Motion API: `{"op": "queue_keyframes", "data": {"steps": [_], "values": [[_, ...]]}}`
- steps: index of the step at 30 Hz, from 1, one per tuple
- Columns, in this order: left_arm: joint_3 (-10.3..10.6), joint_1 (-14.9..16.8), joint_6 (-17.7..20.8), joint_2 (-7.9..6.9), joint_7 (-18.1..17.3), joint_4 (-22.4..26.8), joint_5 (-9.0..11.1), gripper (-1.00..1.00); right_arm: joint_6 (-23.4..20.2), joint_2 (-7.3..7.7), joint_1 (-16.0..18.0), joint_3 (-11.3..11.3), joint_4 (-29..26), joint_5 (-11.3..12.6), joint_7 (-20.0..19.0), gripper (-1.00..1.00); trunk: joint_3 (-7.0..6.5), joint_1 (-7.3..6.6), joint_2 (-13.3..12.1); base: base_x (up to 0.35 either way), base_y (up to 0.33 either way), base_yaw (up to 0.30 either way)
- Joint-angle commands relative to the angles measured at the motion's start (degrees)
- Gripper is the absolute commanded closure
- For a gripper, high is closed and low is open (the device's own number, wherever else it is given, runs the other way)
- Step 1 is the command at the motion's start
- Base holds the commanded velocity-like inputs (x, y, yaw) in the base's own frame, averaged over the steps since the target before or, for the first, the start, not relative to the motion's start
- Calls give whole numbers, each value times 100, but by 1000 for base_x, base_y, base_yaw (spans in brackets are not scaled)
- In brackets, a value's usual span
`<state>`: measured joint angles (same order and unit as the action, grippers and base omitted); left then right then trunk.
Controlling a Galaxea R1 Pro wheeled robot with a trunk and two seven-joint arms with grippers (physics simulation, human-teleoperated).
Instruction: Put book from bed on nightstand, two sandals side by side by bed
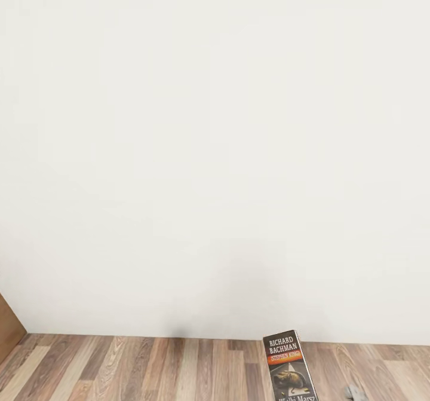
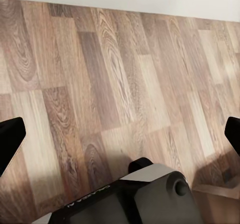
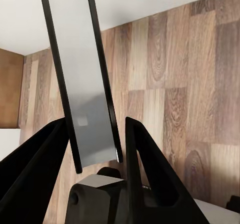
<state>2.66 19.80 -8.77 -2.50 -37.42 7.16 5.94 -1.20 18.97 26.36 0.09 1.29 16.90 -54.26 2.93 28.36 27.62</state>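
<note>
One book held upright, white wall behind.
Right end effector clenched on the book's edge above wood floor; left end effector spread wide, released.

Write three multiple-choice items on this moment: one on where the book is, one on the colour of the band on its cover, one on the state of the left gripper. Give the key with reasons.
1. Where is the book?
A. Held upright between the right gripper's fingers
B. Lying flat on the floor
C. On a nightstand

2. What colour is the band on its cover?
A. Green
B. Orange
C. Blue

3. How is the left gripper?
A. Shut on the book
B. Shut on a sandal
C. Open, nothing between its fingers

Key: 1 A, the right wrist view shows the book's edge between the right gripper fingers. 2 B, the head view shows the orange band under the white name. 3 C, its fingers stand wide apart over the wood-plank floor.
</note>
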Motion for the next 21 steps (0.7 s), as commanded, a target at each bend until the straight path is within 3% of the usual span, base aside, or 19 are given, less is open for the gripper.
{"op": "queue_keyframes", "data": {"steps": [1, 8, 21], "values": [[32, 6, -11, -3, -20, -9, 57, -100, -12, 1, 10, -26, 12, 33, -23, 100, 12, 6, 11, 330, 0, 0], [26, 6, -11, -5, -20, -10, 57, -100, -12, 1, 9, -26, 12, 33, -23, 100, 12, 6, 11, 324, 0, 0], [24, 6, -20, -5, -20, -11, 57, -100, -12, 1, 10, -27, 12, 33, -15, 100, 12, 6, 11, 23, 0, 0]]}}
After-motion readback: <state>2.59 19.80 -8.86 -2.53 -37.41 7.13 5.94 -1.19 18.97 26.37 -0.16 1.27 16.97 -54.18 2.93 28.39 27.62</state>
